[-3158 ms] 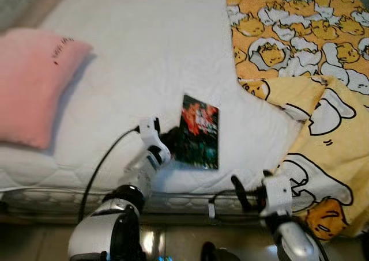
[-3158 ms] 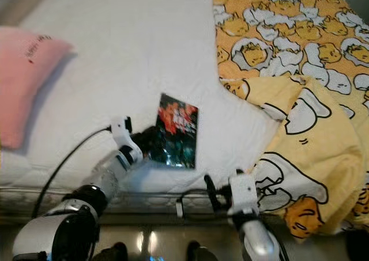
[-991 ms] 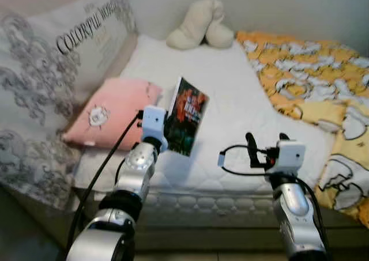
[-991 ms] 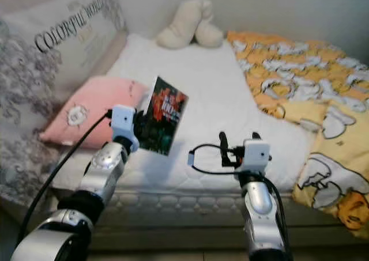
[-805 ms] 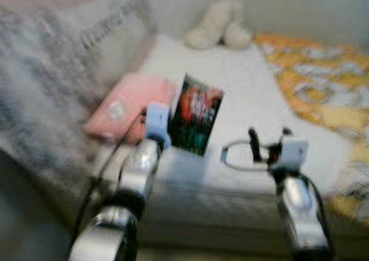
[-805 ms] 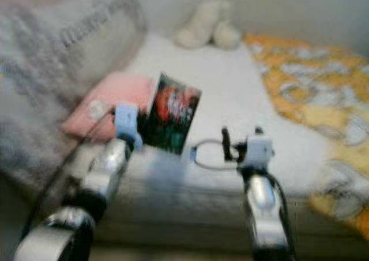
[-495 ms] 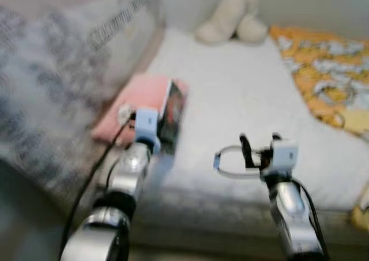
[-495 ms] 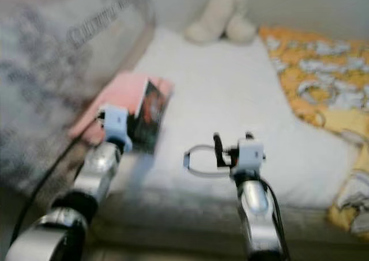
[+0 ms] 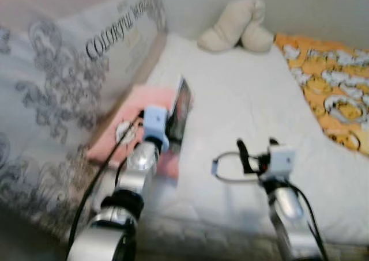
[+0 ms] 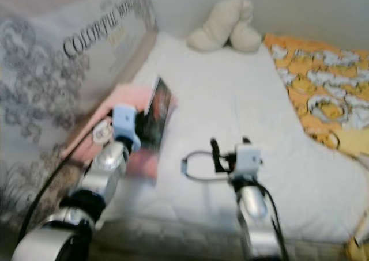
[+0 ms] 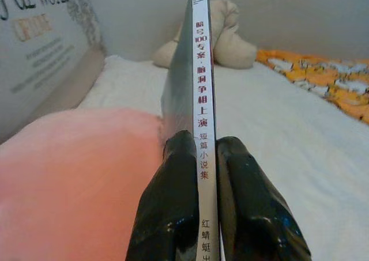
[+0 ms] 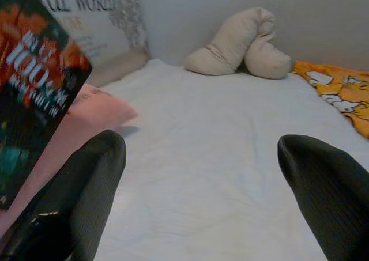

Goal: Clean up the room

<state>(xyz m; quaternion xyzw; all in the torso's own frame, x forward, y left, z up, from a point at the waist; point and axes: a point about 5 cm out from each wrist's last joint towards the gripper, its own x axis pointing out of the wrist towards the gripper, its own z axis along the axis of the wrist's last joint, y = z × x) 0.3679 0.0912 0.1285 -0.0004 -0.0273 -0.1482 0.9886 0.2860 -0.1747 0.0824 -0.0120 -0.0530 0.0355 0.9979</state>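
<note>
The left gripper (image 11: 199, 174) is clamped on the book (image 9: 180, 114), held upright mid-frame above the pink pillow (image 9: 118, 135). The right gripper (image 12: 202, 180) gapes wide, empty. I'd say the book's off the bed (image 9: 242, 94) but not yet put away.

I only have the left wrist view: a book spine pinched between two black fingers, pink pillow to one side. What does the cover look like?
Observer: The book has a dark cover with orange-red art and white lettering, seen from the right wrist.
Operator: Where's the other gripper?
Observer: The right gripper is open, holding nothing, above the white mattress.
Operator: Anything left of the pillow?
Observer: A large grey patterned cushion with printed lettering stands beyond the pink pillow.
</note>
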